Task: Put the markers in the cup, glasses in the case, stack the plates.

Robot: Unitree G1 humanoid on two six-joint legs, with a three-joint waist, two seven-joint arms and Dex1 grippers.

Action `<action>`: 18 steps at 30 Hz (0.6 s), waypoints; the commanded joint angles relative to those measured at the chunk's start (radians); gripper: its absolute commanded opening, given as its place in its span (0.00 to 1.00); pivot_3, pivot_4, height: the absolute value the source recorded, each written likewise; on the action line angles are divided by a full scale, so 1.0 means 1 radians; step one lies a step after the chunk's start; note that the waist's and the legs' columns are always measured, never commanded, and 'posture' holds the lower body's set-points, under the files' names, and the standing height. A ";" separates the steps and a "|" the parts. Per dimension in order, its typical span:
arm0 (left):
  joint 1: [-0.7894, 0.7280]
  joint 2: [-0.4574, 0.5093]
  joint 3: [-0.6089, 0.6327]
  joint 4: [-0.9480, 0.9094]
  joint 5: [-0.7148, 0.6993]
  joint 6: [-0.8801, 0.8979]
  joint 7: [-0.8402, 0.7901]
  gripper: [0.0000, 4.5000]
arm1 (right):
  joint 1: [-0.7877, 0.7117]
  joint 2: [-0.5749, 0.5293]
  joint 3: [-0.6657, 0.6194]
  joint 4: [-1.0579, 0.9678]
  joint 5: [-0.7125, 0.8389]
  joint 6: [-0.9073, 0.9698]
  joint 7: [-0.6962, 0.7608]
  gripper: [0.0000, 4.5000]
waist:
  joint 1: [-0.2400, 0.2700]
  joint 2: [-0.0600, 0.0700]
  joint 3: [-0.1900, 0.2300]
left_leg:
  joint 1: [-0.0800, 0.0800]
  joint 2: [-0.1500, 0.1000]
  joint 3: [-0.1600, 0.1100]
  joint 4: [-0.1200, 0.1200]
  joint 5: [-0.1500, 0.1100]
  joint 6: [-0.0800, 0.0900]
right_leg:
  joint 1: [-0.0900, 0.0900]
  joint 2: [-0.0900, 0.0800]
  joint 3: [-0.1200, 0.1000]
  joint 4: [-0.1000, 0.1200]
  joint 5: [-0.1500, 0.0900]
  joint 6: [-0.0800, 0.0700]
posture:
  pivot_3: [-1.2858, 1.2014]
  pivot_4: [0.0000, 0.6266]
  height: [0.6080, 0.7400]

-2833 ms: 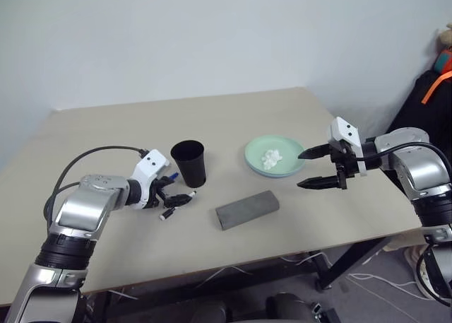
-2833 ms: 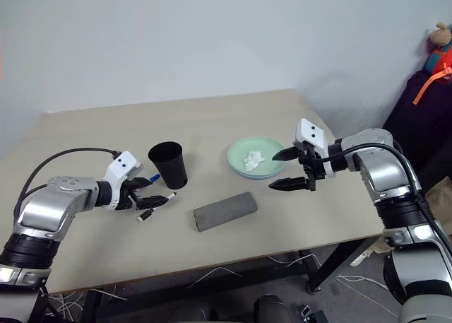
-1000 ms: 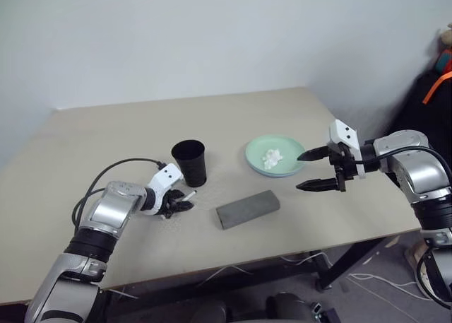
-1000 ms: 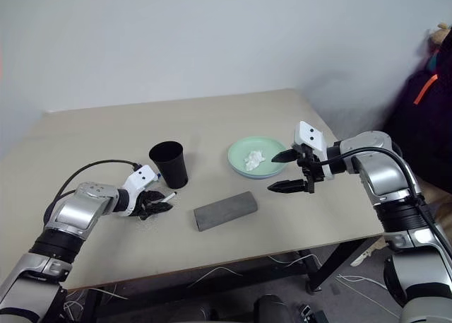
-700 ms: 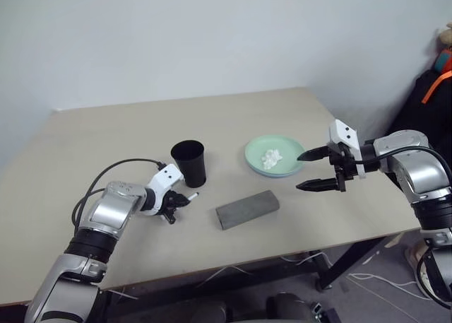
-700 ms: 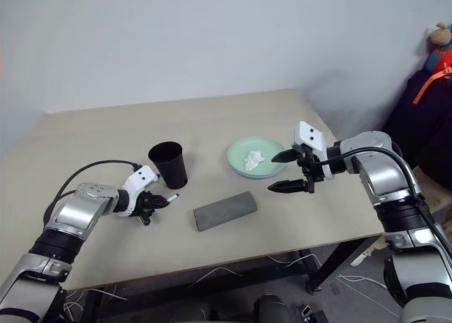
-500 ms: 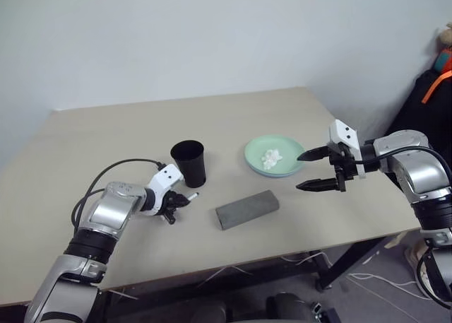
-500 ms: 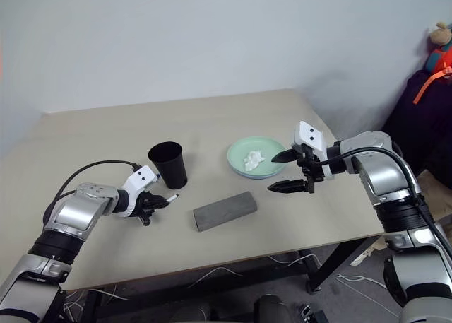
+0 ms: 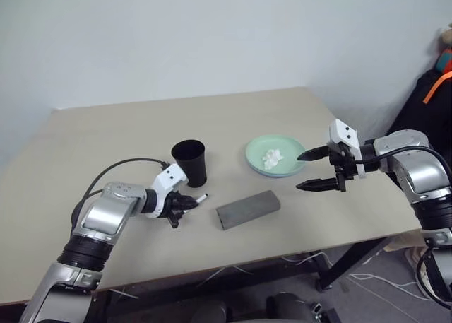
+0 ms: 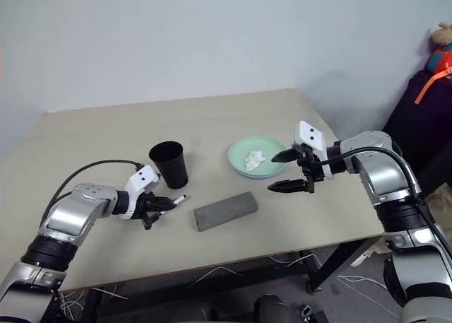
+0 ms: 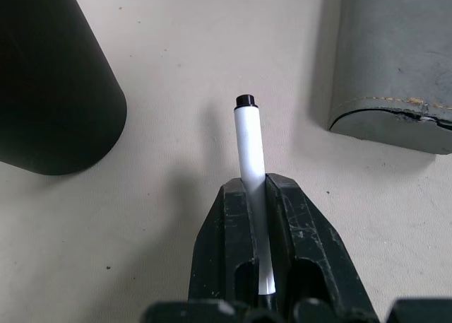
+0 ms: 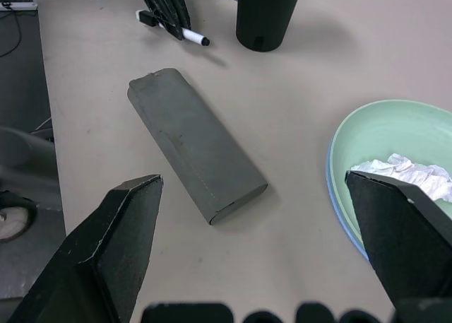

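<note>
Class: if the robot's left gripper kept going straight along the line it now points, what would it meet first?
Probably the beige tabletop: the left gripper, shut on a white black-tipped marker, aims between the black tapered cup and grey oblong case. Depth is unclear.

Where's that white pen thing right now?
The marker is clamped in the left gripper, just above the table on the robot's left, between the black cup and the grey case.

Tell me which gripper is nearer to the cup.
Left. The left gripper, shut on a marker, sits just in front of the cup; the right gripper hangs open beside the plates, far off.
</note>
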 commanded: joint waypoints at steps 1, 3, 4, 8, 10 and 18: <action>-0.009 0.014 0.027 -0.031 -0.015 0.001 -0.001 0.01 | -0.029 -0.006 -0.033 -0.020 0.017 -0.008 0.001 1.00 | 0.000 0.000 0.000 | 0.000 0.000 0.000 0.000 0.000 0.000 | 0.000 0.000 0.000 0.000 0.000 0.000 | 0.52 0.00 0.90; -0.009 0.014 0.027 -0.032 -0.014 0.002 -0.001 0.01 | -0.029 -0.006 -0.033 -0.020 0.017 -0.008 0.001 1.00 | 0.000 0.000 0.000 | 0.000 0.000 0.000 0.000 0.000 0.000 | 0.000 0.000 0.000 0.000 0.000 0.000 | 0.52 0.00 0.90; -0.009 0.014 0.027 -0.032 -0.014 0.002 -0.001 0.01 | -0.029 -0.006 -0.033 -0.020 0.017 -0.008 0.001 1.00 | 0.000 0.000 0.000 | 0.000 0.000 0.000 0.000 0.000 0.000 | 0.000 0.000 0.000 0.000 0.000 0.000 | 0.52 0.00 0.90; -0.009 0.014 0.027 -0.032 -0.014 0.002 -0.001 0.01 | -0.029 -0.006 -0.033 -0.020 0.017 -0.008 0.001 1.00 | 0.000 0.000 0.000 | 0.000 0.000 0.000 0.000 0.000 0.000 | 0.000 0.000 0.000 0.000 0.000 0.000 | 0.52 0.00 0.90; -0.009 0.014 0.027 -0.032 -0.014 0.002 -0.001 0.01 | -0.029 -0.006 -0.033 -0.020 0.017 -0.008 0.001 1.00 | 0.000 0.000 0.000 | 0.000 0.000 0.000 0.000 0.000 0.000 | 0.000 0.000 0.000 0.000 0.000 0.000 | 0.52 0.00 0.90; -0.023 -0.006 0.088 -0.124 -0.112 0.040 -0.026 0.01 | -0.032 -0.004 -0.032 -0.018 0.017 -0.008 0.001 1.00 | 0.000 0.000 0.000 | 0.000 0.000 0.000 0.000 0.000 0.000 | 0.000 0.000 0.000 0.000 0.000 0.000 | 0.52 0.00 0.90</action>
